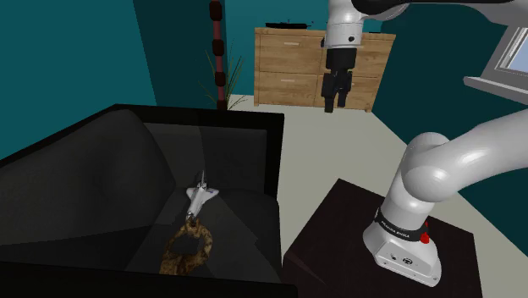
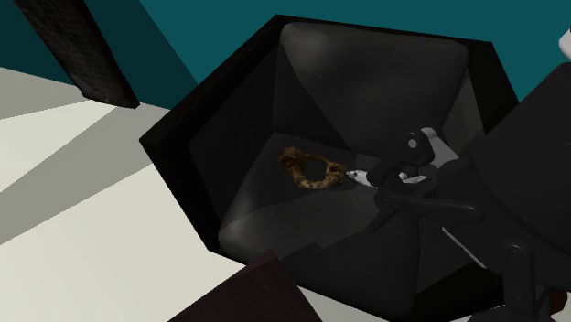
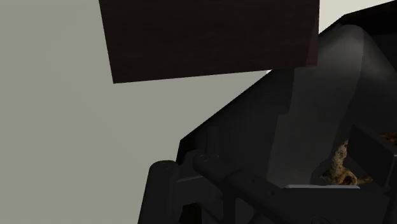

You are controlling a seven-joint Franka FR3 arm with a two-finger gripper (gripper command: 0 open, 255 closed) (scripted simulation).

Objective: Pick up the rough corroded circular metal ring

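Black armchair seat (image 1: pixel 237 224), rusty ring (image 1: pixel 185 248) beside toy plane (image 1: pixel 200 198); end effector (image 1: pixel 337 107) aloft, wide, empty; arm-base lettering (image 1: pixel 396 229) illegible.

Living room of a home, teal walls (image 1: pixel 68 51), pale floor (image 1: pixel 364 140), black upholstered sofa (image 1: pixel 101 161), wooden chest of drawers (image 1: pixel 288 68) against the far wall, grassy houseplant (image 1: pixel 223 83) beside it, window (image 1: pixel 511 49) with a sill at the shoulder view's right edge.

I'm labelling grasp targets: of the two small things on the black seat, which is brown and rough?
The ring, mottled brown with a hole through it; the toy plane beside it is smooth and white.
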